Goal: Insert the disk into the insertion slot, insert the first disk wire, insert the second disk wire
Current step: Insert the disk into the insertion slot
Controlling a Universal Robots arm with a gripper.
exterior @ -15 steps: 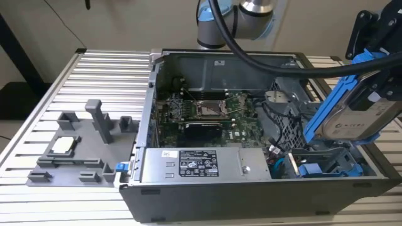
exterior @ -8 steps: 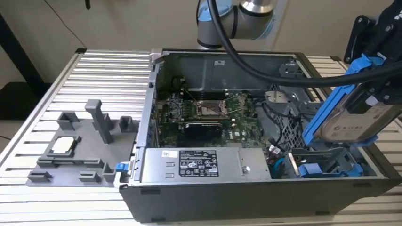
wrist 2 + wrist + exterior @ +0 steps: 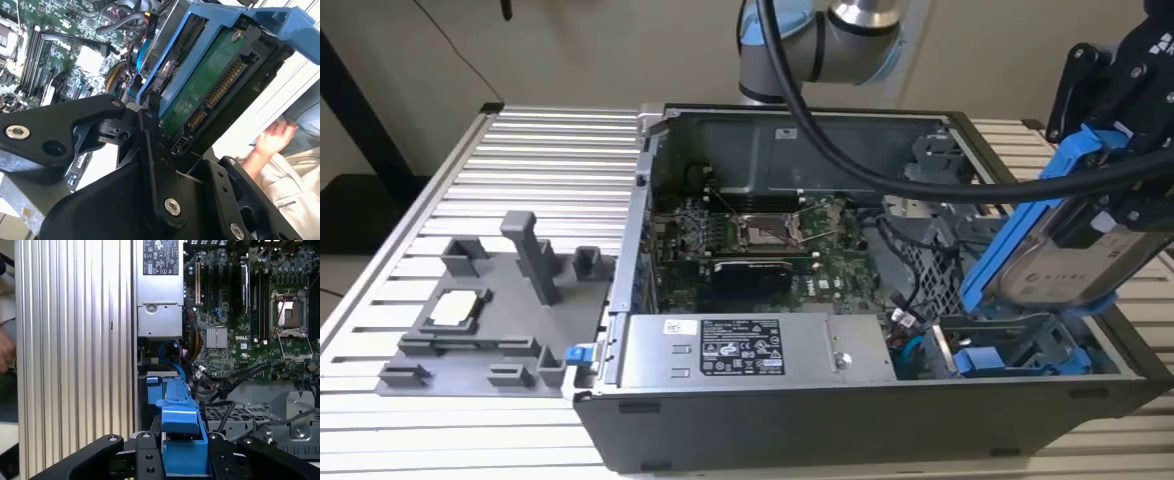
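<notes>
Exterior view: an open computer case [image 3: 854, 420] stands on the ribbed worktop [image 3: 547, 160], toward its edge on the exterior view's right. The tool [image 3: 1110, 165] is closed on the upper end of the disk [image 3: 1061, 260], which hangs tilted, its lower end just above the insertion slot [image 3: 1014, 345] at the case's near corner

Second wrist view: the disk [image 3: 210, 75] shows its green board and connector row, the black tool [image 3: 167, 132] is clamped at its end, and a person's hand [image 3: 272, 137] lies beyond

First wrist view: the tool's fingers [image 3: 145, 460] press both sides of the blue carrier, and the disk [image 3: 180, 405] points towards the cage beside the motherboard [image 3: 240, 315]
</notes>
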